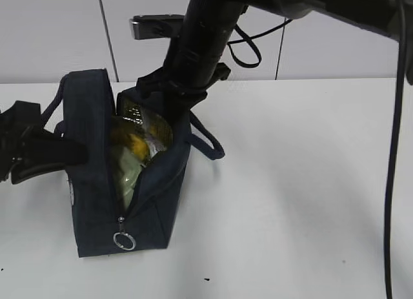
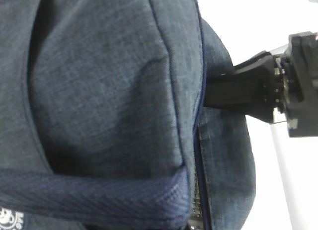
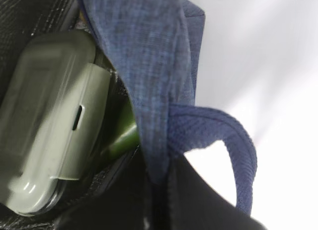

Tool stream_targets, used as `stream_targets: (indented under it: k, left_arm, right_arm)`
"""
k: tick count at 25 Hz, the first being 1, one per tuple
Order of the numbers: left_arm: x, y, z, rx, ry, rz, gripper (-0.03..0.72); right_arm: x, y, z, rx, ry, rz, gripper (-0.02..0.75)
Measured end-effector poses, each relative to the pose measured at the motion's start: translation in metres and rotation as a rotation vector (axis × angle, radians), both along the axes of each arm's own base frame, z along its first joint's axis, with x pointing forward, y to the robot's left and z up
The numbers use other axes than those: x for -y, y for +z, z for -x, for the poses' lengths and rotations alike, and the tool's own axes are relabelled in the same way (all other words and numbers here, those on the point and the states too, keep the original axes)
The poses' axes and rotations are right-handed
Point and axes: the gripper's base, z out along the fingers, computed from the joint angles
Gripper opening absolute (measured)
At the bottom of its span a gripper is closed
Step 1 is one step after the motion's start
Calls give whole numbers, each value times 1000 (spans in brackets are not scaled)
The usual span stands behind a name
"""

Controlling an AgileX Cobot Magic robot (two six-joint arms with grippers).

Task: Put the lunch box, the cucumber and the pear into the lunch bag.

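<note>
The right pincer [image 1: 169, 97] is down at the bag's far end, at about twelve o'clock of the opening; its jaws are fully shut, and on what, if anything, I cannot tell (its wrist view shows fabric and a handle loop close against it). The left pincer [image 1: 61, 154] is also shut, pressed against the bag's left wall at nine o'clock; whether it pinches cloth is hidden.

Outward from there, the lunch bag [image 1: 97, 183] stands on the white table [image 1: 303, 183] with its zipper parted and the ring pull [image 1: 124, 240] hanging at six o'clock. Inside, the lunch box [image 3: 49, 120] lies against the lining, with the cucumber [image 3: 121, 138] wedged beside it at its three o'clock edge. A yellow shape that I take to be the pear [image 1: 132, 144] shows near the top of the opening.

All three things appear to be in, so the risk lies in leaving. If the right pincer has caught the rim or handle [image 3: 218, 140], lifting would drag the bag over and spill it. The left arm pulling away while gripping cloth could likewise tip it, and the pear sits high enough to roll out.
</note>
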Motion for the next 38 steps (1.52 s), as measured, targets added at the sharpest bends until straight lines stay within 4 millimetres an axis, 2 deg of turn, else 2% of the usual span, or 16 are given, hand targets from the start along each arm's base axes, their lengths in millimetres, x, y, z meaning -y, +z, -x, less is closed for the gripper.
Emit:
stream_targets:
  k: [6,11,14,17,22,30,33,35,38]
  left_arm:
    - [35,23,-12,111,-66,-27,-19]
    - [69,26,-24,117,-151,-22,-19]
    - [84,19,-33,92,-189,-24,-19]
    - [91,9,-39,61,-199,-33,-19]
    - [92,-2,-44,24,-198,-44,-19]
    - [92,-5,-46,23,-188,-59,-14]
    - [92,-5,-46,27,-191,-64,24]
    - [92,-4,-47,32,-188,-65,74]
    - [92,-3,-47,35,-184,-66,190]
  right_arm:
    - [28,42,4,93,-37,17,6]
    - [62,56,5,107,-100,46,6]
    - [84,53,6,81,-143,62,6]
    - [96,42,6,41,-164,87,6]
    - [93,34,8,-1,-148,58,6]
    - [87,19,2,-37,-145,45,20]
    - [86,16,1,-45,-144,38,76]
    - [84,16,1,-48,-139,20,169]
    - [84,16,2,-50,-134,10,340]
